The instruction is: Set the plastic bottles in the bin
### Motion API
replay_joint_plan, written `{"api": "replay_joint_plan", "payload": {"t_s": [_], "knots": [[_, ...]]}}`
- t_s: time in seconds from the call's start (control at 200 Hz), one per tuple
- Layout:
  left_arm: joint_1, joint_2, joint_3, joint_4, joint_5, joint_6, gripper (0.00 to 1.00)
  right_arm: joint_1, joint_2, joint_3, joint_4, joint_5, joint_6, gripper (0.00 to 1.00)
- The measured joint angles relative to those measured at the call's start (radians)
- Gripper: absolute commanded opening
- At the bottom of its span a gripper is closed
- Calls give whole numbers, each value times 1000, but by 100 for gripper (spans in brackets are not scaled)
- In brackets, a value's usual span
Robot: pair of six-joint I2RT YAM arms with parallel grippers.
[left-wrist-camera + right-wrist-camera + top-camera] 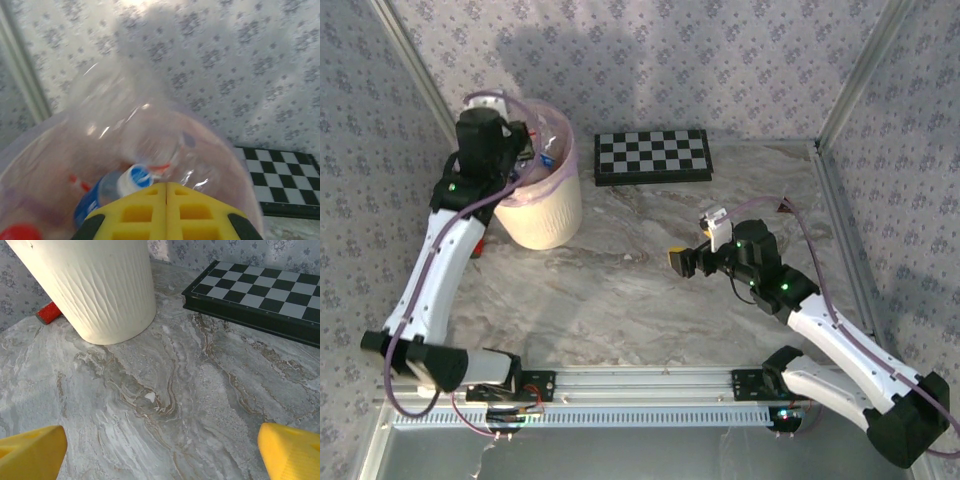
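My left gripper [166, 197] hangs over the bin [545, 210], its pads pressed together. Plastic bottles [107, 192] lie inside the bin. My right gripper [161, 450] hovers to the bin's right, jaws wide apart.

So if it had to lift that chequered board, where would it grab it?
The chequered board lies flat and thin on the table, so only an edge offers a bite. Probably the near long edge, approached low from the front, one finger above and one below; the open right gripper faces that side.
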Motion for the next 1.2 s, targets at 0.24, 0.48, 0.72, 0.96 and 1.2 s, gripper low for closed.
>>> {"api": "replay_joint_plan", "payload": {"t_s": [0.24,0.48,0.72,0.96,1.2], "knots": [[72,-27,-114,85,-17,-51,6,6,39,0,5,0,5,100],[179,47,-134,83,35,-103,13,18,42,0,4,0,8,100],[182,64,-152,11,79,-118,31,18,42,0,4,0,8,100],[182,63,-109,-59,96,-98,44,18,49,0,3,0,7,100],[182,56,97,-140,125,-83,54,18,51,0,3,0,8,100]]}}
